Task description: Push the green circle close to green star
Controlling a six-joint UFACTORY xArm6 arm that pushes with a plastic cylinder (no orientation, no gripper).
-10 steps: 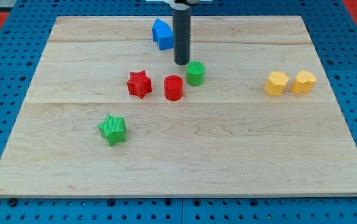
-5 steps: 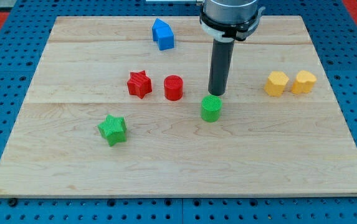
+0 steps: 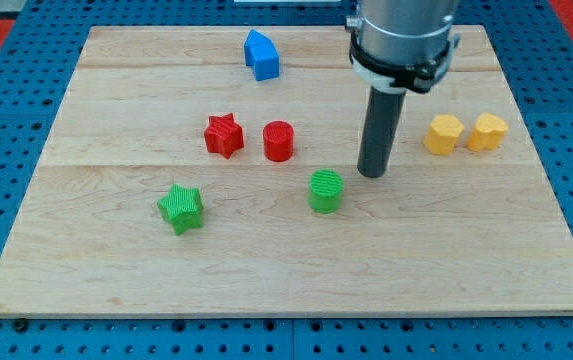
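The green circle (image 3: 326,191) lies near the middle of the wooden board (image 3: 286,270). The green star (image 3: 181,208) lies well to its left, toward the view's lower left, with bare board between them. My tip (image 3: 371,174) is just to the upper right of the green circle, a small gap away from it. The dark rod rises from the tip to the arm at the view's top.
A red star (image 3: 224,134) and a red cylinder (image 3: 279,141) lie above the two green blocks. A blue block (image 3: 261,54) is at the top. Two yellow blocks (image 3: 444,134) (image 3: 487,131) lie at the right.
The green circle has slid from beside the red cylinder down toward the view's bottom, ending slightly right. My tip has moved right and down, following it.
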